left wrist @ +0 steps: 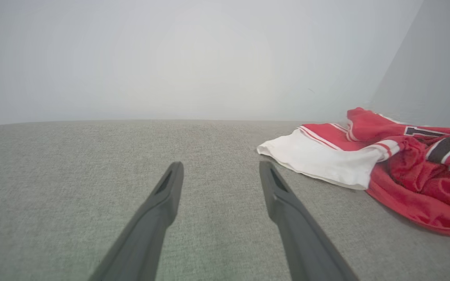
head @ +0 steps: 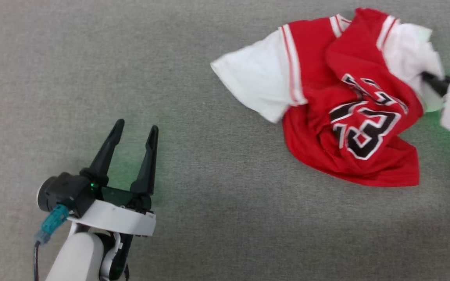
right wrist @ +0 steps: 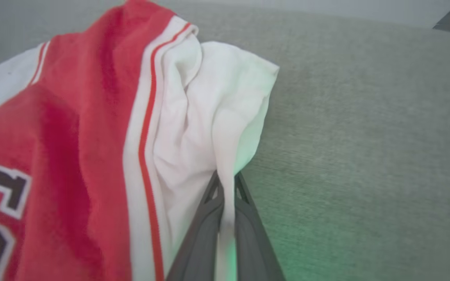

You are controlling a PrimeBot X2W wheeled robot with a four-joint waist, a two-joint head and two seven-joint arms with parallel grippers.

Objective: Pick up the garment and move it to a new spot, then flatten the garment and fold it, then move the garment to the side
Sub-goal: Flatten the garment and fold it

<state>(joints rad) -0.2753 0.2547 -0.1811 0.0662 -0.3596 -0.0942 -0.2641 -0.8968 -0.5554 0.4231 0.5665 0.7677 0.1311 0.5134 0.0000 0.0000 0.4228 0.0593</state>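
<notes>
The garment, a red jersey with white sleeves and black-white lettering, lies crumpled at the upper right of the grey surface. My right gripper is shut on a fold of its white sleeve, pinched between the two fingers. In the head view that gripper reaches in from the right edge into the white cloth. My left gripper stands open at the lower left, well apart from the jersey, nothing between its fingers. From the left wrist the garment lies to the right of the open gripper.
A grey fabric-covered surface spreads under everything. A pale wall rises behind it in the left wrist view.
</notes>
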